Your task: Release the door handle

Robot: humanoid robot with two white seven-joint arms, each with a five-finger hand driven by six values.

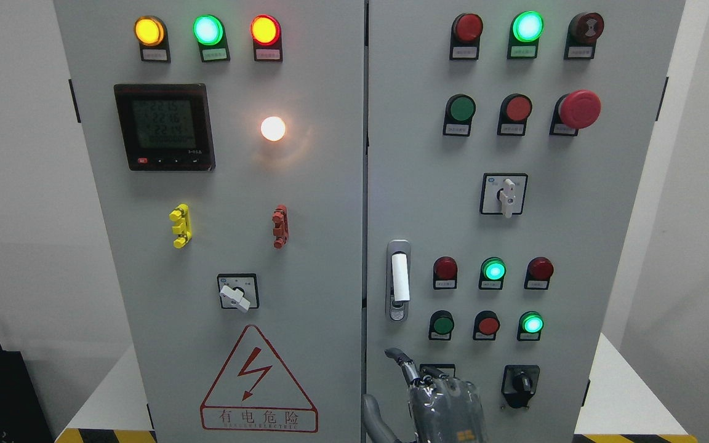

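The door handle (399, 278) is a white lever in a silver recessed plate with a keyhole below it. It sits upright at the left edge of the cabinet's right door (607, 246). My right hand (434, 394) rises from the bottom edge just right of the middle, its back toward the camera. It is below the handle and not touching it. Its fingers (399, 358) are curled and hold nothing, and the thumb (372, 419) points out to the left. The left arm does not show.
Both doors of the grey cabinet carry lit indicator lamps, push buttons, a red emergency stop (578, 109), rotary switches (504, 195) and a meter (165, 127). A black knob (520, 385) sits right of my hand. The cabinet stands on a white base with hazard striping (105, 435).
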